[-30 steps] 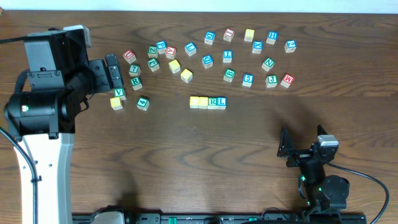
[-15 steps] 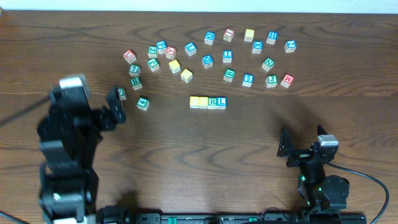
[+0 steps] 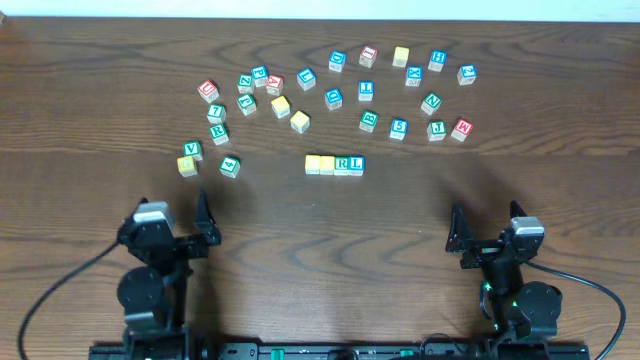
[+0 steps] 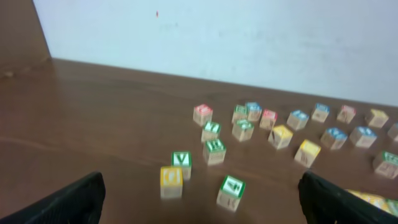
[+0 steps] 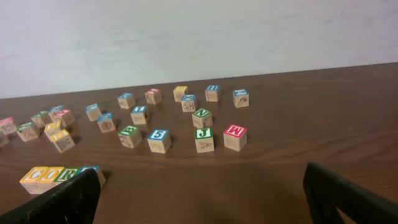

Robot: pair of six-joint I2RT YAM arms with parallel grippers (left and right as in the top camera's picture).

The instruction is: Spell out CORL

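Four cubes stand touching in a row at mid-table: two yellow-topped cubes (image 3: pixel 313 163) (image 3: pixel 327 163), a white cube with a green R (image 3: pixel 343 163) and a white cube with a blue L (image 3: pixel 357 163). In the right wrist view the row (image 5: pixel 51 175) lies at the lower left and reads C, O, R, with its last cube partly behind my finger. My left gripper (image 3: pixel 175 225) is open and empty near the front left, well short of the row. My right gripper (image 3: pixel 487 228) is open and empty at the front right.
Many loose letter and number cubes lie scattered across the far half of the table. A green 4 cube (image 3: pixel 230 166), a green V cube (image 3: pixel 192 150) and a yellow cube (image 3: pixel 187 167) lie nearest my left gripper. A red W cube (image 3: pixel 461 128) is at the right.
The left arm has dropped from high over the left cluster and folded back to the front left edge. The cubes and the right arm have not moved.
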